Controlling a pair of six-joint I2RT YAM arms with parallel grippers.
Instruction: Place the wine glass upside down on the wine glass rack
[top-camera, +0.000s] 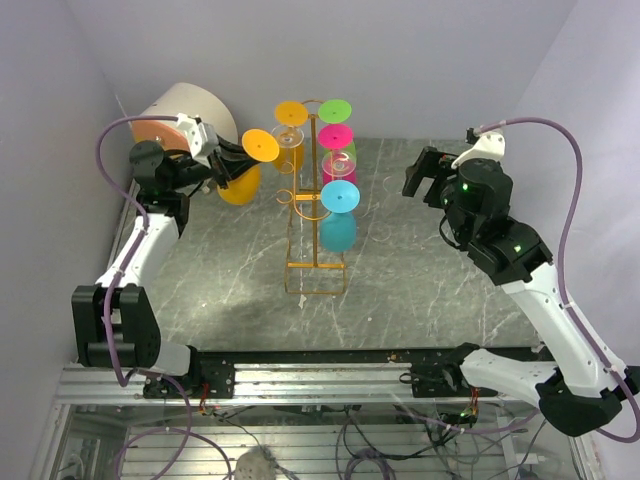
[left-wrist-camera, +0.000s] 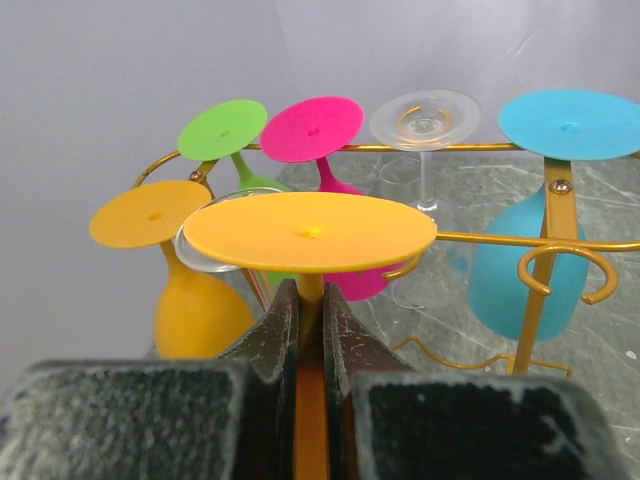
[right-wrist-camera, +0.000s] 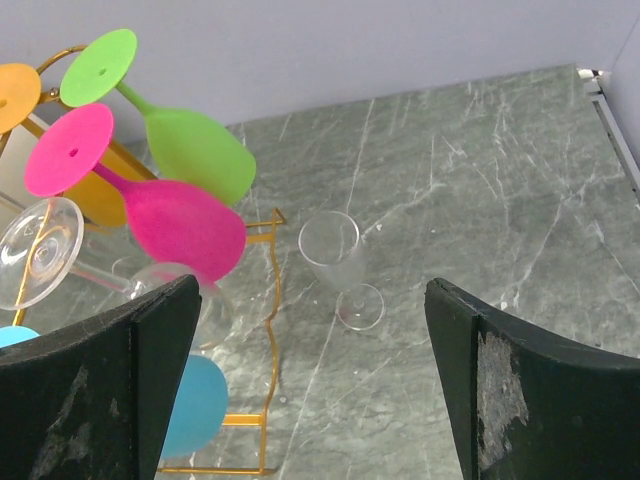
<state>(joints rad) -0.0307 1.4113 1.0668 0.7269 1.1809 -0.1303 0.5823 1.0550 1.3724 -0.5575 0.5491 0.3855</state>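
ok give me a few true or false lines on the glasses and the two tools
1. The left tool is shut on the stem of an orange glass. True.
2. The right tool holds a clear flute. False: it is open and empty; the flute stands upright on the table beyond it.
3. A blue glass hangs upside down on the rack. True.
4. The green glass stands upright on the table. False: the green glass hangs on the rack, foot up.
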